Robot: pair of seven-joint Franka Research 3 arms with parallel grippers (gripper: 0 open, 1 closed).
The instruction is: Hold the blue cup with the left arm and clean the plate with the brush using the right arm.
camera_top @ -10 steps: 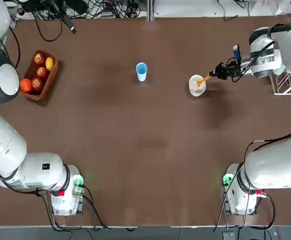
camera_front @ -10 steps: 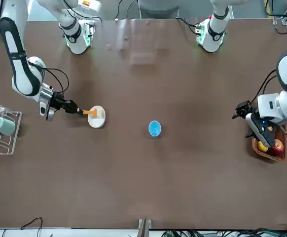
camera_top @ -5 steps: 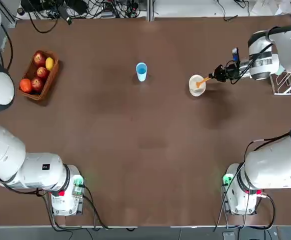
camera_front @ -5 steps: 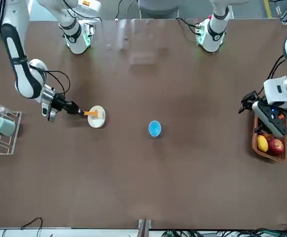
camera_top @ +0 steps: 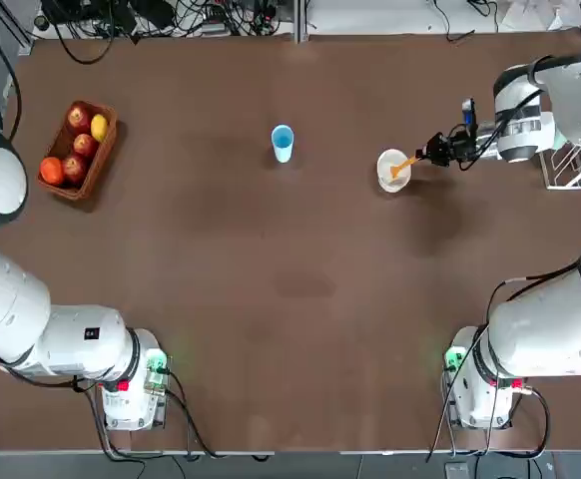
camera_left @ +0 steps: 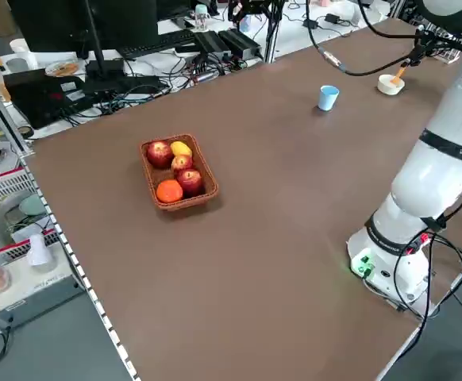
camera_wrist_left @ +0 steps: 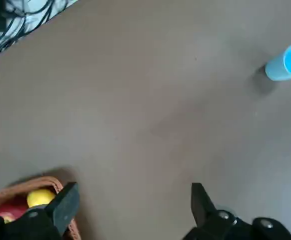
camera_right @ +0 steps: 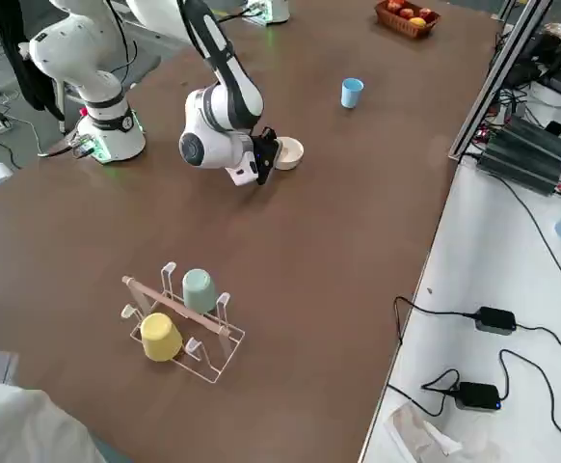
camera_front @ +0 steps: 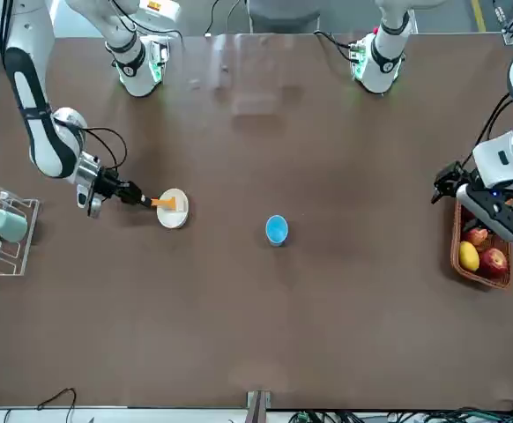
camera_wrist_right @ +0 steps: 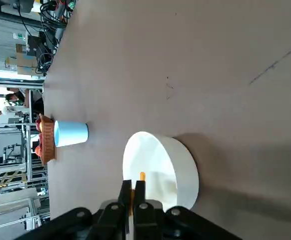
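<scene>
Clearly your right gripper (camera_top: 428,153) has its jaws clamped on the brush (camera_top: 405,162), seemingly bristles-down in the plate (camera_top: 391,171); beyond it, the blue cup (camera_top: 283,142) stands unheld, left gripper (camera_front: 455,188) spread wide by the basket (camera_front: 479,251).

On the table (camera_right: 338,241), the right end effector (camera_right: 266,154) meets the plate (camera_right: 289,152); the blue cup (camera_right: 352,93) stands apart, beyond it.
</scene>
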